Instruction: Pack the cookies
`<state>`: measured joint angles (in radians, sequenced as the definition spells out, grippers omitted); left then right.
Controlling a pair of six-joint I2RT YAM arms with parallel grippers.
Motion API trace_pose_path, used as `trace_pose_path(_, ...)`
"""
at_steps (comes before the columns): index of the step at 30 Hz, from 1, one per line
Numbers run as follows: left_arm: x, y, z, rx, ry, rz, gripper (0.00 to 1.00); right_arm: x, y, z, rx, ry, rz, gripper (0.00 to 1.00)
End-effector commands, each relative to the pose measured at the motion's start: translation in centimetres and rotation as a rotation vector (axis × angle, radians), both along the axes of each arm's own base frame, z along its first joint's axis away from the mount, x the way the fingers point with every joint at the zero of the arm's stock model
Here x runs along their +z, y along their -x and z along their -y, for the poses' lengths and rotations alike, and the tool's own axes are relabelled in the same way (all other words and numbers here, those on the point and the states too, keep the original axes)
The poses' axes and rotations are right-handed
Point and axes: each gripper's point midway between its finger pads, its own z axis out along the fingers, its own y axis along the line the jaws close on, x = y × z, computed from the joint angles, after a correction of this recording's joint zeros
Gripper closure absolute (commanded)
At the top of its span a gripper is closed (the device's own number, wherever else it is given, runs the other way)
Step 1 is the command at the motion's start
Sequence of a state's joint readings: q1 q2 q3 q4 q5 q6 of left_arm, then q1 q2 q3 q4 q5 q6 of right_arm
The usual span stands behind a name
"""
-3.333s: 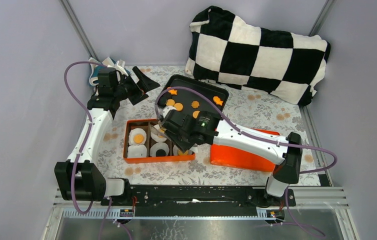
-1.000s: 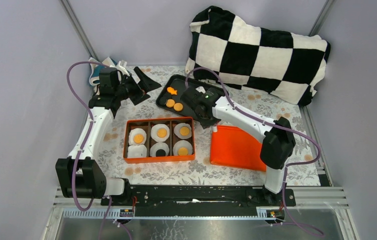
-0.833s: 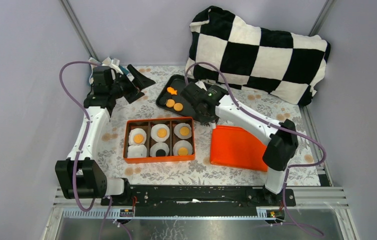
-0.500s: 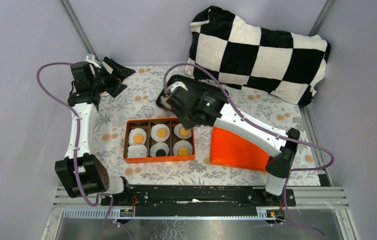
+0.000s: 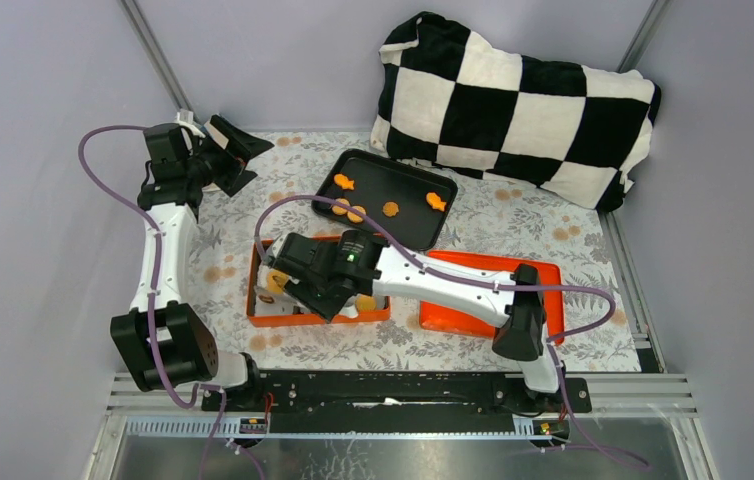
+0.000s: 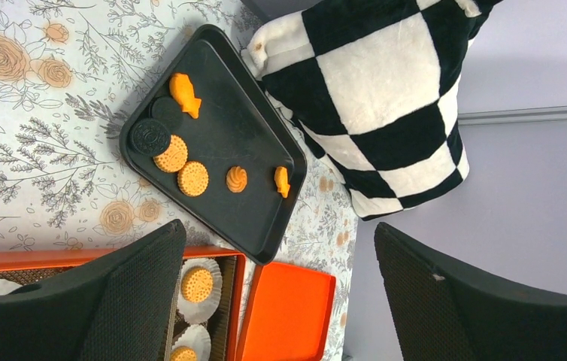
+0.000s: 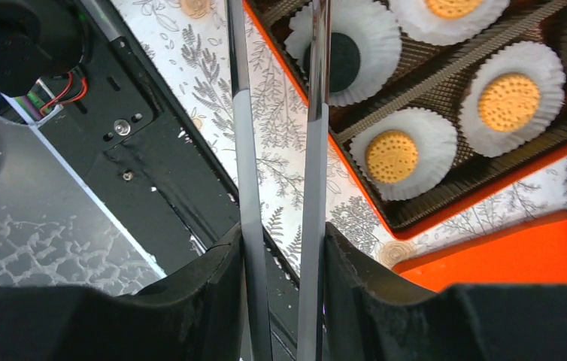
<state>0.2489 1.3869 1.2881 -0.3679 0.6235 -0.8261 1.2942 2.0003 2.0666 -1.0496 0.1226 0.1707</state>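
We count the loose cookies [image 6: 192, 178] on the black tray [image 6: 228, 120] at the far side of the table [image 5: 253, 215]. There are two round orange discs side by side, a swirled one, and two fish-shaped ones [image 6: 185, 94]. One fish lies at each end of the tray. Two dark round biscuits [image 6: 150, 137] lie just beside the discs.

More cookies sit nearer the arms in the orange box [image 5: 265, 321], which has compartments. Each cookie lies flat in a white paper cup [image 7: 423, 128]. In the right wrist view we see three orange rounds in cups and one dark biscuit [image 7: 341, 64] in a cup. The other compartments are hidden from us.

The right tool [image 7: 275, 45] hangs over the left part of the box, with its arm lying across the box in the top view. Its two thin blades stand a narrow gap apart. Their tips run out of the wrist picture, so we cannot tell whether they grip anything.

An orange lid [image 6: 288, 308] lies flat on the table just to the right of the box. A black-and-white checkered pillow [image 5: 513, 95] rests against the far wall behind the tray.

The left tool [image 5: 243, 158] is raised at the far left corner, well apart from both tray and box. Its fingers [image 6: 137, 301] are spread wide, with nothing between them.
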Motion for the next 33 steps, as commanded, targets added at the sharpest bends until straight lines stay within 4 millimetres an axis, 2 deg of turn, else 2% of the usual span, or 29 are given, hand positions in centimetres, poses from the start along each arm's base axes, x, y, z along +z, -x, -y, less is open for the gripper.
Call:
trace_pose_path(1, 0.2, 0.7, 0.3, -0.031, -0.007, 0.010, 0.01, 1.2, 1.3, -2.2, 0.072, -0.085, -0.037, 0.99)
trace_pose_path(4, 0.4, 0.8, 0.4, -0.037, -0.010, 0.023, 0.01, 0.4, 1.3, -2.7, 0.076, -0.075, -0.042, 0.97)
trace_pose_path(6, 0.5, 0.8, 0.4, -0.039, -0.015, 0.027, 0.01, 0.1, 1.1, -3.0, 0.076, -0.070, -0.037, 0.91)
trace_pose_path(9, 0.7, 0.9, 0.5, -0.046, -0.021, 0.036, 0.01, -0.2, 1.1, -3.2, 0.080, -0.061, -0.040, 0.69)
trace_pose_path(10, 0.8, 1.0, 0.5, -0.048, -0.023, 0.039, 0.01, -0.3, 1.1, -3.2, 0.081, -0.057, -0.042, 0.65)
trace_pose_path(15, 1.2, 1.2, 0.7, -0.061, -0.029, 0.063, 0.01, -0.7, 0.9, -3.1, 0.074, -0.042, -0.039, 0.59)
trace_pose_path(16, 1.3, 1.2, 0.7, -0.064, -0.029, 0.067, 0.01, -0.7, 0.9, -3.2, 0.073, -0.045, -0.039, 0.58)
trace_pose_path(18, 1.5, 1.2, 0.8, -0.069, -0.029, 0.076, 0.01, -0.5, 0.8, -3.3, 0.068, -0.055, -0.031, 0.51)
trace_pose_path(22, 1.7, 1.3, 0.8, -0.073, -0.032, 0.086, 0.01, 0.0, 0.7, -3.4, 0.070, -0.069, -0.026, 0.47)
trace_pose_path(25, 1.8, 1.3, 0.9, -0.075, -0.034, 0.090, 0.01, 0.4, 0.6, -3.4, 0.067, -0.080, -0.016, 0.51)
trace_pose_path(26, 1.8, 1.3, 0.9, -0.076, -0.034, 0.091, 0.01, 0.7, 0.4, -3.4, 0.063, -0.084, -0.005, 0.58)
trace_pose_path(28, 1.8, 1.3, 0.9, -0.081, -0.031, 0.091, 0.01, 1.6, -0.4, -3.1, 0.038, -0.097, 0.043, 0.80)
trace_pose_path(29, 1.8, 1.3, 1.0, -0.083, -0.028, 0.093, 0.01, 2.0, -0.7, -2.8, 0.029, -0.099, 0.067, 0.88)
trace_pose_path(31, 1.8, 1.3, 1.1, -0.085, -0.024, 0.094, 0.01, 3.0, -1.6, -2.3, 0.007, -0.110, 0.112, 0.92)
trace_pose_path(33, 1.8, 1.3, 1.1, -0.086, -0.022, 0.095, 0.01, 3.1, -1.9, -1.8, -0.007, -0.100, 0.121, 0.91)
